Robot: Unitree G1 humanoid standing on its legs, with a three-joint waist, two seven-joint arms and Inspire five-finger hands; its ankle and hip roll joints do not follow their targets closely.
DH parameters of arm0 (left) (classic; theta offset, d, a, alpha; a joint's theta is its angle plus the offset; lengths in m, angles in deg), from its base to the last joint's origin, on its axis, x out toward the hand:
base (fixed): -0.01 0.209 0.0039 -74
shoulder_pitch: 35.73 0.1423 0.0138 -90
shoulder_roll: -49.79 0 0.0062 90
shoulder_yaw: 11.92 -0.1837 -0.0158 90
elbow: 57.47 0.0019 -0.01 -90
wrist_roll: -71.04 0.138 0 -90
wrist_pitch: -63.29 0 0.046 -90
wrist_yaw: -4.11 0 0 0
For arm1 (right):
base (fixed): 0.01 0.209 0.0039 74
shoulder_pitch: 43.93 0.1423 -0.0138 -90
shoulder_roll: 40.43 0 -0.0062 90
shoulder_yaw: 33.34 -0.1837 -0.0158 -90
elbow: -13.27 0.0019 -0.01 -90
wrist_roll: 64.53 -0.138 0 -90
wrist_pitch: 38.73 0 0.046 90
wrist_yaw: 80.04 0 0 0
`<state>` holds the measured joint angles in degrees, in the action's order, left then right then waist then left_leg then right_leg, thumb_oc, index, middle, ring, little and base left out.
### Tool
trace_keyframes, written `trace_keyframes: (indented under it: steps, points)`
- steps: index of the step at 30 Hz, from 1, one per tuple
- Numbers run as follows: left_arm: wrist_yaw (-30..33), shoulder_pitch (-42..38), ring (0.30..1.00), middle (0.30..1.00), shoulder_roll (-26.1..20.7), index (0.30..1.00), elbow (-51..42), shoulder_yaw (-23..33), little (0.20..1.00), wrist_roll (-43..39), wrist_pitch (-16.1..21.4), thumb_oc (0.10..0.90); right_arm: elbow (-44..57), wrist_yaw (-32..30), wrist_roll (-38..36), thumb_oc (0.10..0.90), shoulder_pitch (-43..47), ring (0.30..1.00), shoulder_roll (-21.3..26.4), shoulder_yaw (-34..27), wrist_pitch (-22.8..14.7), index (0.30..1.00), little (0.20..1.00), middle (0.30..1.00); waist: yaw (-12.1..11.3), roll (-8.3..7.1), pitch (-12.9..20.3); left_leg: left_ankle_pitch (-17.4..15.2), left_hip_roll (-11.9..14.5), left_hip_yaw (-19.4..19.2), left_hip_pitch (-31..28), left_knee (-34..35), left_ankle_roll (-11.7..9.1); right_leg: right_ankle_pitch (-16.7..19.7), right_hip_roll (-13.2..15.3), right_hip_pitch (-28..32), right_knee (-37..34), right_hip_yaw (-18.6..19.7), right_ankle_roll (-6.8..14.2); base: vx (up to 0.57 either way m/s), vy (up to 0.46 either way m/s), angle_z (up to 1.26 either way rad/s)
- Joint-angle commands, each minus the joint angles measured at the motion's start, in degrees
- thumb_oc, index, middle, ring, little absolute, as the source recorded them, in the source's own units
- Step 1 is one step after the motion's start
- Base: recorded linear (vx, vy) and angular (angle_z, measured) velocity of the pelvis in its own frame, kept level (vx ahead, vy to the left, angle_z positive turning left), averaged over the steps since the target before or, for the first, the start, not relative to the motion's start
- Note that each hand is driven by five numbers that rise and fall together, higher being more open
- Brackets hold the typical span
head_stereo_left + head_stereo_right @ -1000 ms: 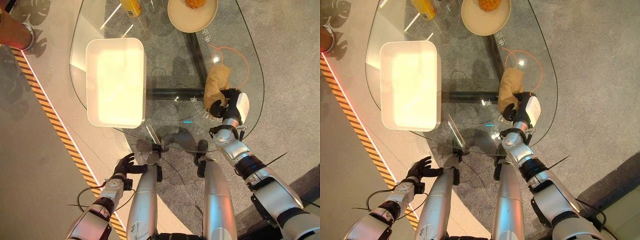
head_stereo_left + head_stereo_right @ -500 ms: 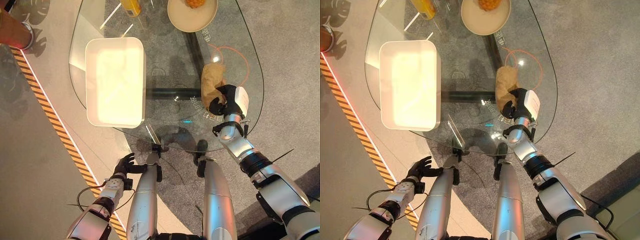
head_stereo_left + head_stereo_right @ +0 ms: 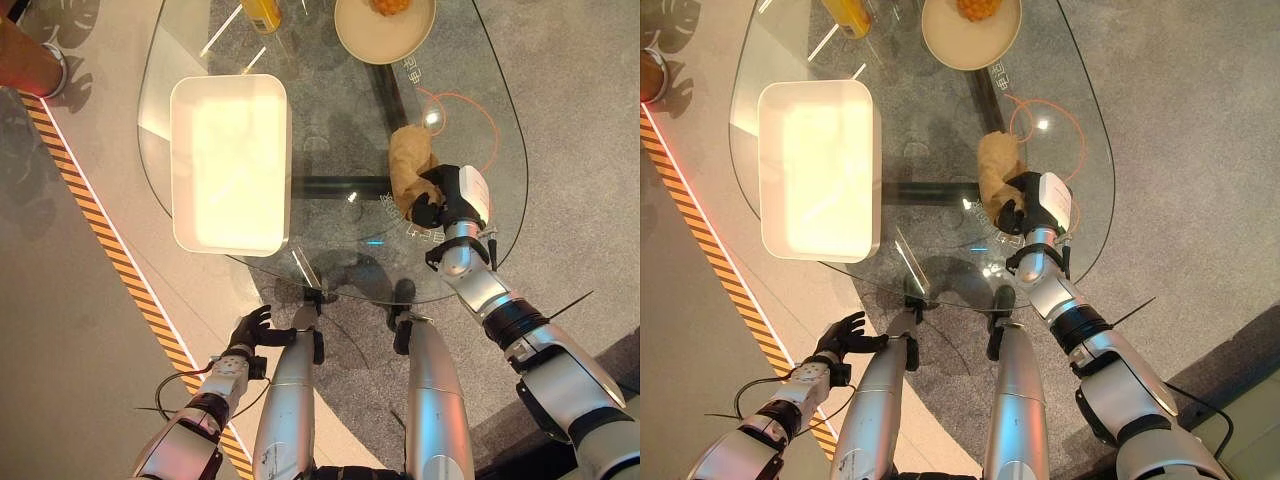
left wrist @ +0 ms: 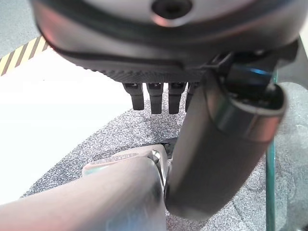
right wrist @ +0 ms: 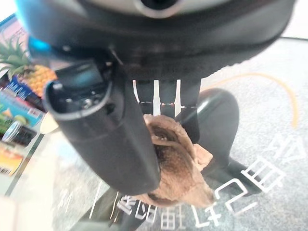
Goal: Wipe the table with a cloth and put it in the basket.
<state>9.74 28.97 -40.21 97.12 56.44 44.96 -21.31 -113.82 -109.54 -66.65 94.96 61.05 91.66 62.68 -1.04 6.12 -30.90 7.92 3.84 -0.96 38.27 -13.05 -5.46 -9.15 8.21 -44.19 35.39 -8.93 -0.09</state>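
Note:
A crumpled brown cloth (image 3: 409,165) lies on the glass table (image 3: 330,130) at its right side, by an orange ring marking. My right hand (image 3: 440,197) is shut on the cloth's near end; in the right wrist view the thumb and fingers pinch the cloth (image 5: 178,163) against the glass. The white rectangular basket (image 3: 232,163) stands on the left part of the table, a good way left of the cloth. My left hand (image 3: 247,330) hangs low beside the table's near edge, fingers relaxed and holding nothing.
A beige plate (image 3: 384,28) with yellow fruit sits at the far edge, and a yellow bottle (image 3: 262,14) is left of it. A black-and-orange striped floor strip (image 3: 100,230) runs along the left. A plant pot (image 3: 52,70) shows at the upper left.
My right hand has slid the cloth leftward and slightly away across the glass. The left hand has stayed still.

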Motion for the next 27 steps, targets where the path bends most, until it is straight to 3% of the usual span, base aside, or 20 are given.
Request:
trace_keyframes:
  steps: [1, 27]
  points:
    - [0.6, 1.1, 0.9, 0.9, 0.0, 0.9, 0.8, -0.5, 0.9, 0.8, -0.6, 0.8, 7.7, 6.4, 2.4, 0.1, 3.1, 0.3, -4.7, 7.5, -6.6, 0.3, 0.2, 0.3, -1.4, 0.74, 1.1, -5.8, -4.0, -3.5, 1.4, -6.9, 2.4, 6.8, -0.3, 1.1, -9.9, 0.3, 1.8, 0.0, 0.0, 0.0]
    - [0.5, 0.5, 0.9, 0.9, 0.1, 0.9, 0.5, -0.9, 0.9, 1.0, -1.1, 0.8, 9.5, 13.1, 4.3, 0.1, 3.4, 0.3, -4.6, 11.6, -6.7, 0.3, 0.2, 0.3, -1.6, 0.92, 1.1, -5.2, -3.8, -3.5, 1.4, -6.2, 2.1, 7.0, 0.2, 0.6, -9.9, 0.0, 2.0, 0.0, 0.0, 0.0]
